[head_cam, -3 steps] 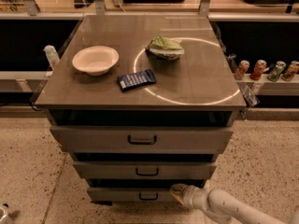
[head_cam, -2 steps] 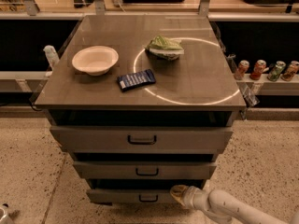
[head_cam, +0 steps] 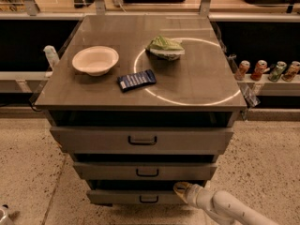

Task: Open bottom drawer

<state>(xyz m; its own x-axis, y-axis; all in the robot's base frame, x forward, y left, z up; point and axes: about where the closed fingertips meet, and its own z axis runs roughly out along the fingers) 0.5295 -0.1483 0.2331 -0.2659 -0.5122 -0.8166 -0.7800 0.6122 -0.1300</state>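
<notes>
Though a sec has passed, hardly anything differs: the gripper (head_cam: 181, 188) sits slightly higher, by the right end of the bottom drawer (head_cam: 117, 197), at its top edge. The drawer front (lowest of three, dark gap above it) is approx. where it was. Its small black handle (head_cam: 148, 199) lies left of the gripper, apart from it. The gripper is shut; can't tell whether it grips anything. The white arm (head_cam: 227, 209) hides the drawer's right end and is cut off at the frame's bottom edge.
</notes>
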